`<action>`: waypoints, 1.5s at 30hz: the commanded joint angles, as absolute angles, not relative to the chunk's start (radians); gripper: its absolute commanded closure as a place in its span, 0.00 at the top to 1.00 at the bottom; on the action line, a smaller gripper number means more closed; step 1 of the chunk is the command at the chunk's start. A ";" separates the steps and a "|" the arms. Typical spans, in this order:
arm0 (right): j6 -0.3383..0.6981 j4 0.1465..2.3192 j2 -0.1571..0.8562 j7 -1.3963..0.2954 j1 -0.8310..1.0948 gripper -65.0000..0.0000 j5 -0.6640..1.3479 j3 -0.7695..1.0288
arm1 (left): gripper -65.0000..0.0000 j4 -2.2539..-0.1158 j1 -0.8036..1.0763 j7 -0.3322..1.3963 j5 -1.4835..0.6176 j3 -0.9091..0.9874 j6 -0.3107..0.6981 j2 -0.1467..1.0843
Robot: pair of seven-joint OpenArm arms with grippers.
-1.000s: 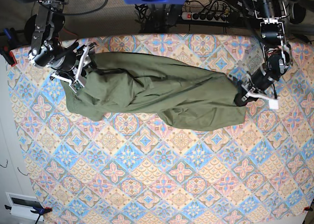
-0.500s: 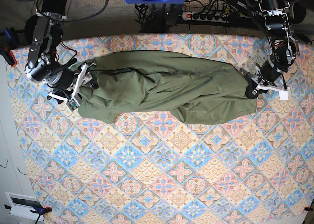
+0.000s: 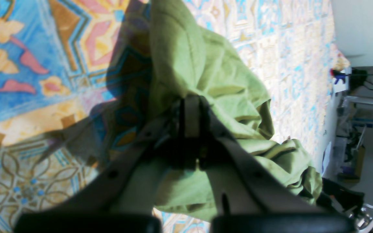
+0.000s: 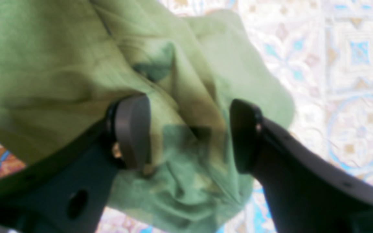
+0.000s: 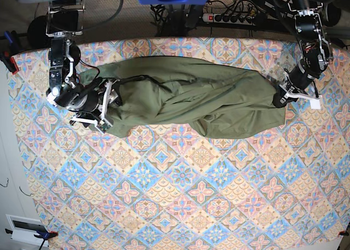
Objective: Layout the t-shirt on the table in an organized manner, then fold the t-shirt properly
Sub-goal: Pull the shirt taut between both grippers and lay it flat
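One soft, wrinkly green t-shirt (image 5: pixel 191 99) lies long on the flowery worktop (image 5: pixel 180 195). The left hand (image 5: pixel 283 94) pinches its edge. The right hand (image 5: pixel 104 110) is released.

text: none readable | labels/brands/numbers: none | shirt (image 5: pixel 191 99): plain, no print | bench (image 5: pixel 180 201): pattern only

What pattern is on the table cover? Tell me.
Diamond tiles with blue, pink and beige floral medallions on the table; clearest in the base view.
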State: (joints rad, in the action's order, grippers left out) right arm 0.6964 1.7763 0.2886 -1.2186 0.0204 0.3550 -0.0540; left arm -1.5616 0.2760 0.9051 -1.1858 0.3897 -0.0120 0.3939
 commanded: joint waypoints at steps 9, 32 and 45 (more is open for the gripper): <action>0.698 1.756 0.300 -1.204 -0.054 0.06 0.340 -0.074 | 0.00 -1.580 0.275 0.895 -1.204 0.397 -0.004 0.412; 0.698 1.827 0.360 -1.210 -0.044 0.27 0.298 0.031 | 0.00 -1.580 0.130 0.929 -1.204 0.398 -0.002 0.437; 0.698 1.685 0.360 -1.199 -0.050 0.32 0.196 -0.142 | 0.00 -1.580 0.147 0.929 -1.204 0.398 -0.002 0.438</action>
